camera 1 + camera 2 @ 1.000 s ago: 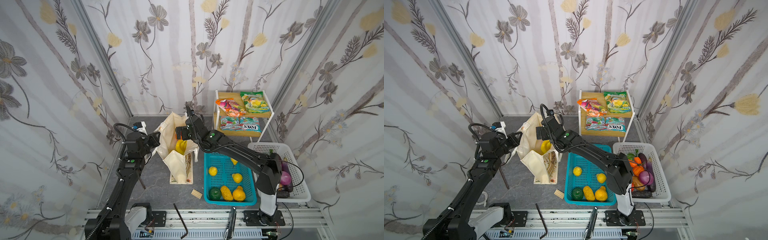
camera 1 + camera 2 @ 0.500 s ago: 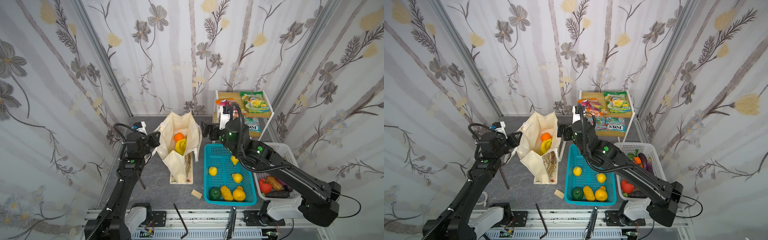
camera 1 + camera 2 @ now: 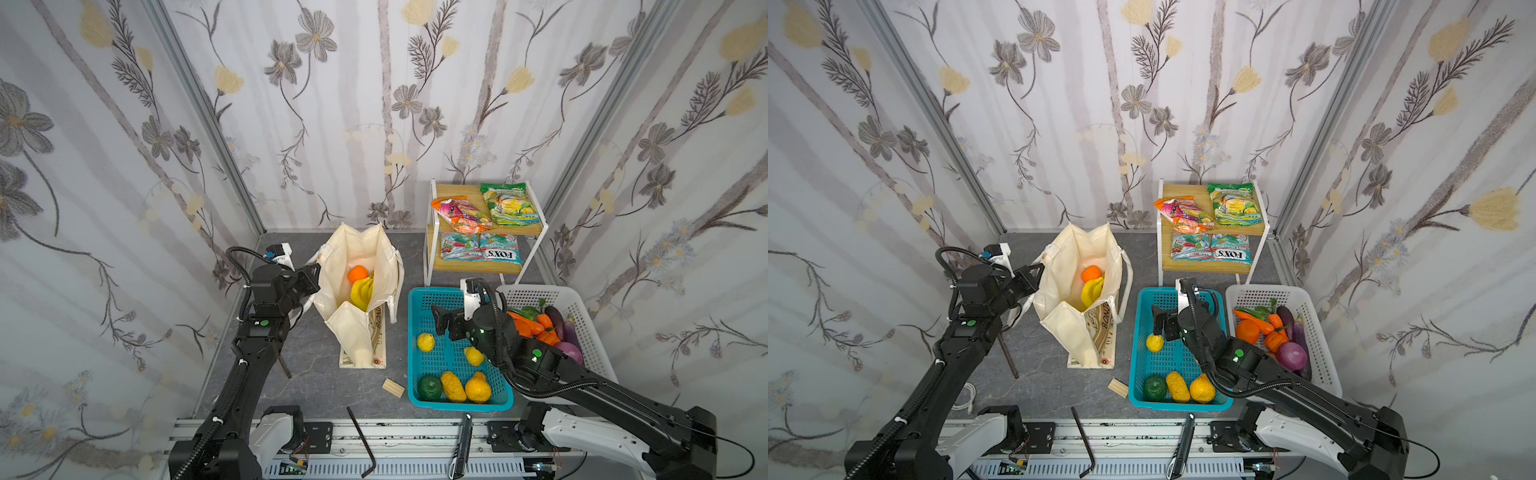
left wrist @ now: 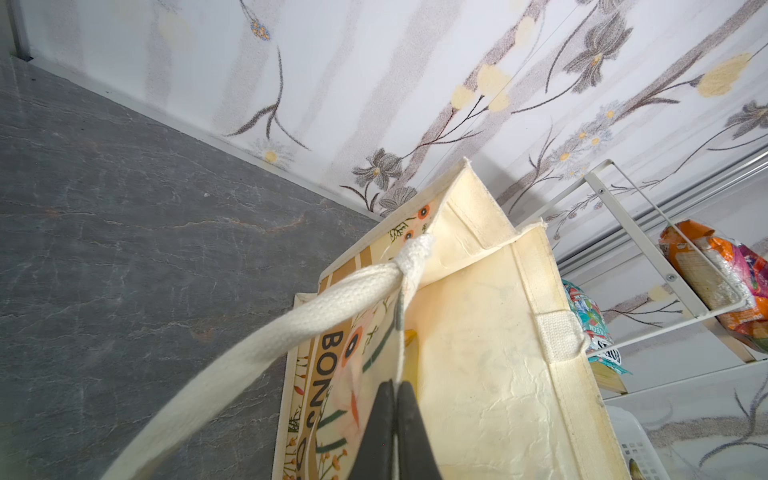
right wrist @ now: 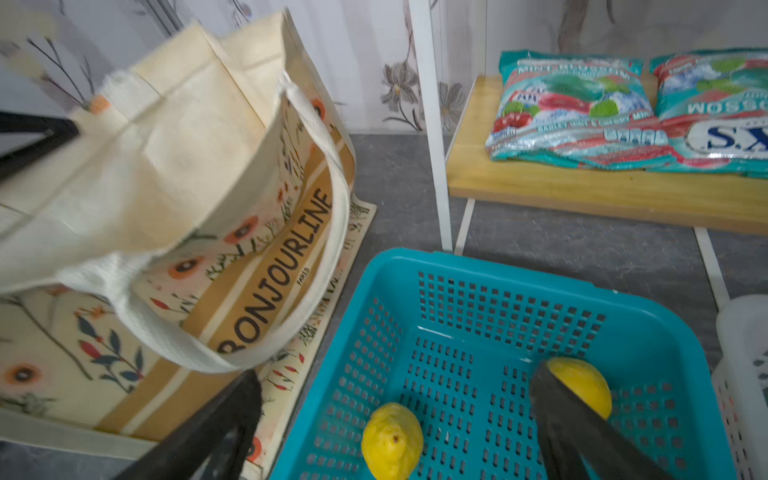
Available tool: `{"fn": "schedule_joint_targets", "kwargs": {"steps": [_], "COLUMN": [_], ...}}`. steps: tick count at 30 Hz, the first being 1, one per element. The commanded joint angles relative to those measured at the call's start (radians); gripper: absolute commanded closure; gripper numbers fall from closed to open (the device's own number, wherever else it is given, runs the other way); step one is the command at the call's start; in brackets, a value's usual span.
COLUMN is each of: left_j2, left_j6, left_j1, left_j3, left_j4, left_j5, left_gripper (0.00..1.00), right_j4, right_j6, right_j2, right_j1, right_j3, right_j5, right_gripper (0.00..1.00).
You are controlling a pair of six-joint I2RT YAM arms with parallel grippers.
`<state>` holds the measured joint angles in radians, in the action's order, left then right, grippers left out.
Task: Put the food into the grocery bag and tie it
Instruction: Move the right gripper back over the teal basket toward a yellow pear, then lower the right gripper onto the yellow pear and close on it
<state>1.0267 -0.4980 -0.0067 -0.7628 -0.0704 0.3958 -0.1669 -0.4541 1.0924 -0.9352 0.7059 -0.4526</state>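
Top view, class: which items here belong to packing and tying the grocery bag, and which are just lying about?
Belong to the job: grocery bag; orange and banana bunch, already inside it; lemon; purple onion; orange snack packet; green snack packet.

Lying about: FOX'S packets; dark green fruit; wooden block; hex key.

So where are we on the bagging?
Done: orange and banana bunch sit inside the grocery bag. In hand: left hand shut on the bag's rim; right hand open over a lemon in the teal basket. Left: that lemon, the purple onion in the white basket, the orange packet and green packet on the top shelf, then tying the rope handles.
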Motion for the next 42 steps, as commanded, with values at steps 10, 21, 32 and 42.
{"fn": "schedule_joint_targets", "kwargs": {"steps": [10,21,32,42], "left_j2": [-0.001,-0.001,0.001,0.0], "left_j6": [0.011,0.015,0.013,0.013], "left_j1": [0.0,0.0,-0.001,0.0], "left_j3": [-0.003,-0.001,-0.002,-0.003], "left_j4": [-0.003,-0.003,-0.003,-0.003], "left_j5": [-0.003,-0.005,-0.005,-0.005], "left_gripper": [1.0,1.0,1.0,1.0], "right_j4": [0.132,0.198,0.259,0.302], "right_j6": [-0.153,-0.193,-0.17,-0.146], "right_j2": [0.314,0.519,0.545,0.445], "right_j1": [0.039,0.051,0.058,0.07], "right_j3": [-0.062,-0.05,-0.079,-0.116], "right_j5": [0.237,0.291,0.286,0.252], "right_gripper": [0.0,0.0,0.3,0.42]}}
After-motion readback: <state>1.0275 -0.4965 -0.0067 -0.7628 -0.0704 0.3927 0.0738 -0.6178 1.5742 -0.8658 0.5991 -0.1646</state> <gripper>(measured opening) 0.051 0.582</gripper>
